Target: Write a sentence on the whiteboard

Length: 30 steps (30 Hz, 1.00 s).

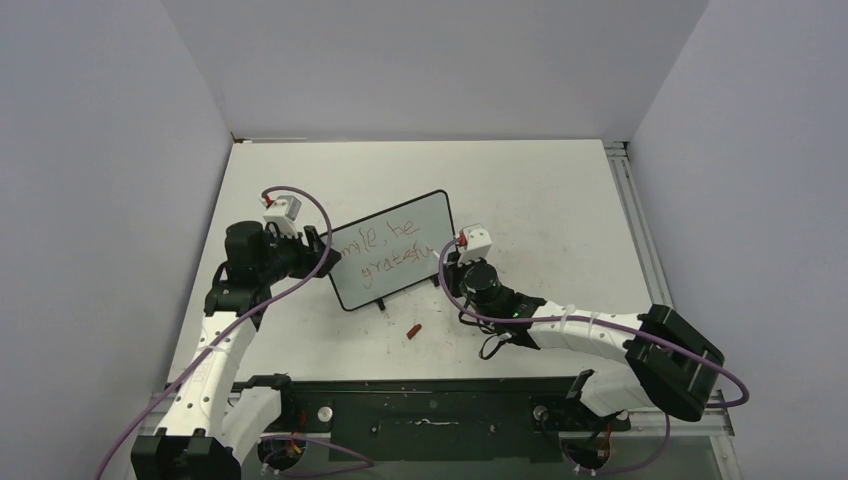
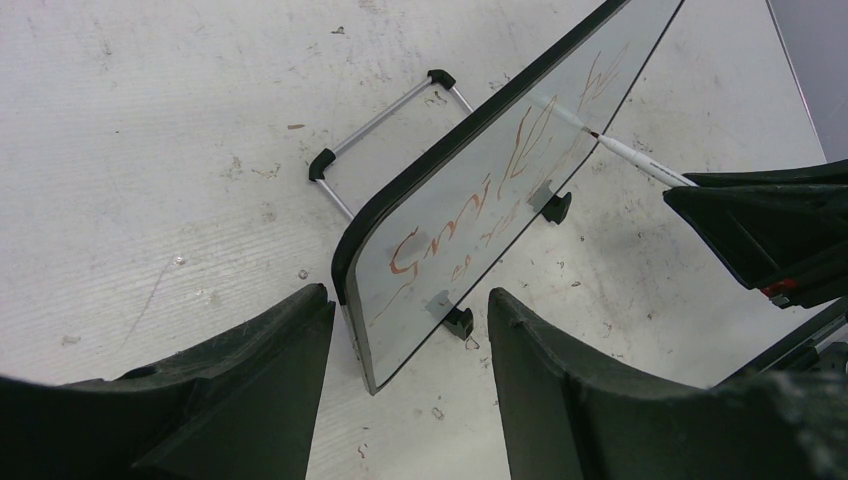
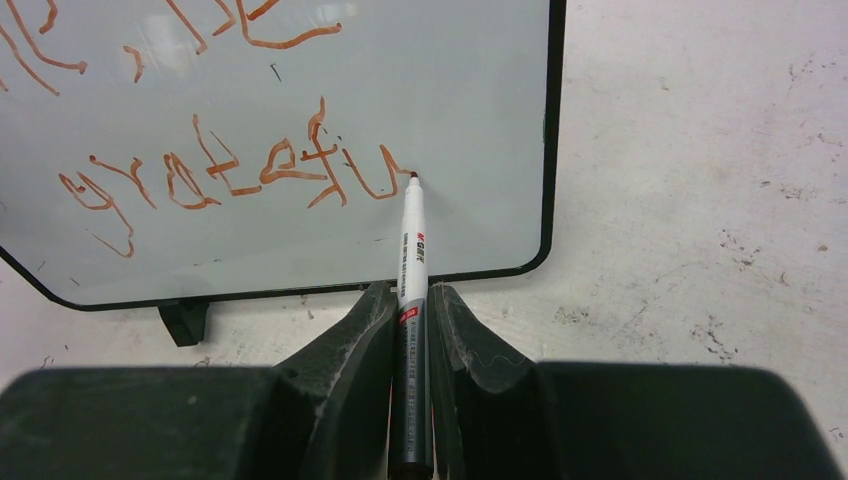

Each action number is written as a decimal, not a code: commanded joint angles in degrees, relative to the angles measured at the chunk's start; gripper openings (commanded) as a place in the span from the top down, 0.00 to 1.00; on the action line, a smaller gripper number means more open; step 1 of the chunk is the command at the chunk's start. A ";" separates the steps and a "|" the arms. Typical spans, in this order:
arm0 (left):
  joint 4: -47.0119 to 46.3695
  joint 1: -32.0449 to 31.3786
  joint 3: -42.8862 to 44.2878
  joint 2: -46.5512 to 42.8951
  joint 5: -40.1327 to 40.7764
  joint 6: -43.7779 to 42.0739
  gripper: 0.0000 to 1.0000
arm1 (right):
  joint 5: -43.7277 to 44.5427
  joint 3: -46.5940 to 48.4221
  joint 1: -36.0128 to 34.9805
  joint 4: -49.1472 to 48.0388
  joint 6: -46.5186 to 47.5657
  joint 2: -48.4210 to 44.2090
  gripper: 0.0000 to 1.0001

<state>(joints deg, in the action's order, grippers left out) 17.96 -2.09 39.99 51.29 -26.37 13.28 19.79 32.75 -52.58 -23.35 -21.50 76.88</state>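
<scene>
Red cap loose on counter; right hand clenched on white marker, tip touching whiteboard, which stands mid-counter on black feet, at the end of the red sentence; left hand released, fingers straddling the board's left edge.

I see whiteboard standing mid-table. Left gripper at whiteboard's left edge, straddling it. Right gripper off whiteboard's right end. Marker pen tip on whiteboard, at end of sentence. Small loose piece on table before whiteboard.
</scene>
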 commanded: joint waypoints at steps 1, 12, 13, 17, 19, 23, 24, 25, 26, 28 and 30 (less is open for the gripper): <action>-1.70 0.24 1.30 -1.01 -0.96 -0.36 0.44 | 2.48 -0.24 0.12 -0.14 0.29 -2.59 0.95; -1.70 0.20 1.23 -1.15 -0.96 -0.29 0.43 | 2.62 2.68 0.16 0.79 2.86 -7.16 0.95; -1.70 0.24 1.23 -1.09 -0.97 -0.28 0.43 | 2.66 3.01 0.19 0.47 3.13 -6.76 0.95; -1.70 0.24 1.19 -1.06 -0.97 -0.32 0.43 | 2.46 3.54 0.19 -1.21 3.78 -4.83 0.95; -1.74 0.24 1.23 -0.96 -0.96 -0.30 0.43 | 2.69 3.67 0.13 -2.10 4.06 -4.14 0.95; -1.78 0.24 1.25 -0.82 -1.05 -0.27 0.43 | 2.54 4.33 0.17 -3.14 4.75 -2.50 0.95; -1.81 0.24 1.29 -0.76 -1.05 -0.27 0.43 | 2.46 4.34 0.26 -3.49 4.76 -2.22 0.95; -1.86 0.24 1.32 -0.80 -1.07 -0.29 0.43 | 2.49 4.34 0.20 -3.86 4.81 -1.98 0.95; -1.87 0.24 1.31 -0.71 -1.05 -0.27 0.43 | 2.45 4.41 0.21 -4.22 4.87 -1.80 0.95; -1.87 0.24 1.32 -0.66 -1.11 -0.27 0.43 | 2.45 4.64 0.22 -4.60 5.03 -1.44 0.95; -1.87 0.24 1.25 -0.66 -1.14 -0.27 0.43 | 2.53 4.76 0.20 -5.05 5.19 -1.02 0.95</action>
<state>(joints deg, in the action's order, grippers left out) 17.96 -2.09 39.99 51.11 -26.39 13.30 21.23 34.74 -52.56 -23.79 -17.19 75.33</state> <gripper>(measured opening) 0.566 0.150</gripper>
